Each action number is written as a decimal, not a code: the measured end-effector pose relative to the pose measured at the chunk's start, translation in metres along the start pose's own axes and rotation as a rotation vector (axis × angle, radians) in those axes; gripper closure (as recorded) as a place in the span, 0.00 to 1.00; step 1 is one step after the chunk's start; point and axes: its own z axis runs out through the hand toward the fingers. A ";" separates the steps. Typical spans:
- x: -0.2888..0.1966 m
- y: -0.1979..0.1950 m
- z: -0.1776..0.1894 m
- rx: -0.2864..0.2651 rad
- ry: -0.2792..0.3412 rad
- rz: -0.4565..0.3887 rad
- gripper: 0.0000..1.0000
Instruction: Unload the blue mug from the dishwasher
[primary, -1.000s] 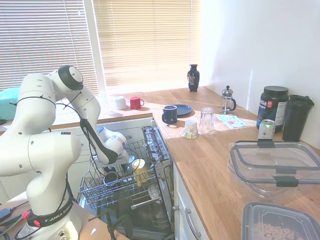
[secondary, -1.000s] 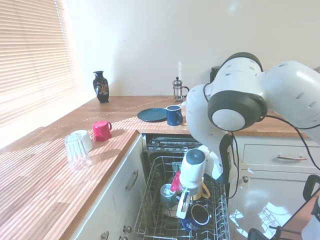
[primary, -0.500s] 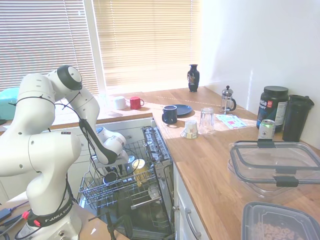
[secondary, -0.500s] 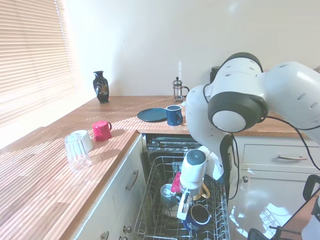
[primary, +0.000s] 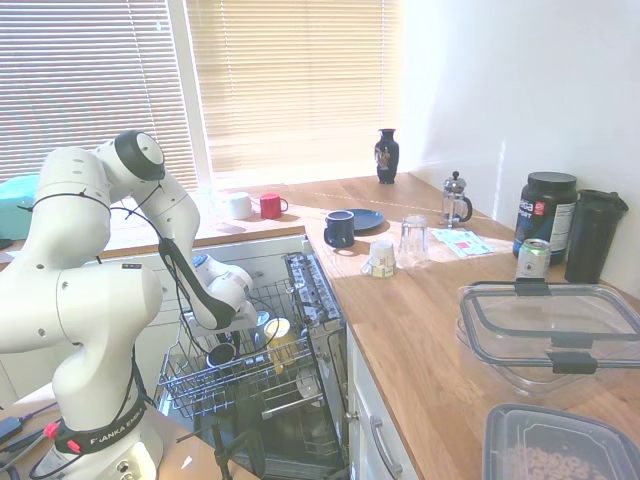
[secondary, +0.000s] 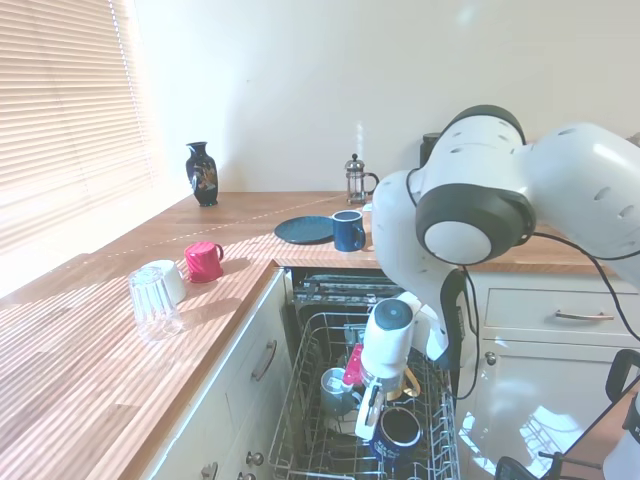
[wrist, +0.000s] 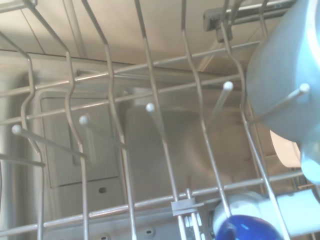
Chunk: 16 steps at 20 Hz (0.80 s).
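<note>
The dishwasher (primary: 312, 296) stands open under the wooden counter with its grey wire rack (secondary: 298, 425) pulled out. The blue mug (secondary: 399, 433) sits upright in the rack's near corner, mouth up, also seen from the other side as the blue mug (primary: 221, 354). My gripper (secondary: 371, 422) points down into the rack, right at the mug's rim on its left side; the gripper (primary: 226, 338) hangs just above the mug. In the wrist view a blue edge of the mug (wrist: 242, 229) shows low among the rack wires.
A second navy mug (primary: 339, 229) and a blue plate (primary: 366, 219) rest on the counter above the dishwasher. A red mug (secondary: 204, 260), a white cup and an upturned glass (secondary: 153, 300) sit further along. A grey cup (secondary: 335, 386) and yellow cup (primary: 277, 333) share the rack.
The gripper has edged slightly sideways toward the blue mug. The mug has stayed in its place in the rack.
</note>
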 end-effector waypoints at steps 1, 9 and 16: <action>0.000 0.000 0.000 0.001 -0.002 0.004 1.00; 0.001 0.000 -0.001 -0.003 -0.010 0.028 1.00; 0.002 -0.002 -0.034 -0.015 -0.002 0.050 1.00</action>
